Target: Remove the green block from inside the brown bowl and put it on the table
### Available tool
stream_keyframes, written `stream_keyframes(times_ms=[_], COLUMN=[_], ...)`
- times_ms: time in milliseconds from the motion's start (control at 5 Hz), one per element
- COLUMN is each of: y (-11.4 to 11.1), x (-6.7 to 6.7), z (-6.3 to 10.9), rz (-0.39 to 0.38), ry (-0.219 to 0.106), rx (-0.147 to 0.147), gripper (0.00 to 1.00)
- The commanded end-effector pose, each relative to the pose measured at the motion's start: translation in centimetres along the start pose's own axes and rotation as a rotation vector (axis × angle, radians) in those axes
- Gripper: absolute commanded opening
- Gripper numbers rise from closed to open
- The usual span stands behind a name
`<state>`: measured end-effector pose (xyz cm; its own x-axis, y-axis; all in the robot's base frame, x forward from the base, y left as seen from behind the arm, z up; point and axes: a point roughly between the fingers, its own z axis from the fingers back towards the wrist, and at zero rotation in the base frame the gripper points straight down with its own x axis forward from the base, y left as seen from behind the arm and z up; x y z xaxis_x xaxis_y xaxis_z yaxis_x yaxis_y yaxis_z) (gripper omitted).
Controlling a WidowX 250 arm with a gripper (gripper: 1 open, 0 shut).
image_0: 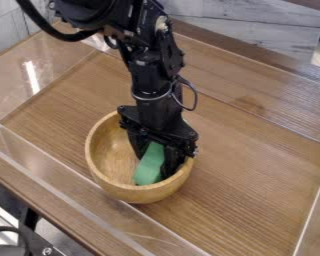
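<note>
The brown bowl (104, 153) sits on the table (256, 130), near its front edge. Inside it the green block (152, 171) leans on end against the right inner wall, its lower part showing. My black gripper (160, 152) reaches straight down into the bowl. Its fingers (137, 143) press on either side of the block's upper end, so it is shut on the block. The block's top is hidden behind the fingers.
Clear plastic walls (43, 190) run along the table's front and left edges, close to the bowl. Bare wood lies to the right (263, 175) and behind the bowl. A pale wall stands at the back right.
</note>
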<state>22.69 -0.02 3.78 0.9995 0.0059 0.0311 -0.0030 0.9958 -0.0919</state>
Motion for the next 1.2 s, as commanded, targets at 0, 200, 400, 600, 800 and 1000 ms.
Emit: stream_keyframes(times_ms=[0,200,400,600,800,1000], y=[-0.1,-0.3,-0.6,-0.8,-0.9,-1.1], x=[0.8,0.6,0.3,0.2,0.2,0.2], z=[1.3,1.7,2.2,2.7,3.2,3.7], rz=[0.004,0.014,0.023,0.032,0.039,0.045], ry=[-0.031,-0.015,0.001,0.013,0.019,0.021], rx=[-0.009,-0.022,-0.034,-0.047,-0.06,-0.073], gripper=[0.0,0.0,0.0,0.0,0.0,0.0])
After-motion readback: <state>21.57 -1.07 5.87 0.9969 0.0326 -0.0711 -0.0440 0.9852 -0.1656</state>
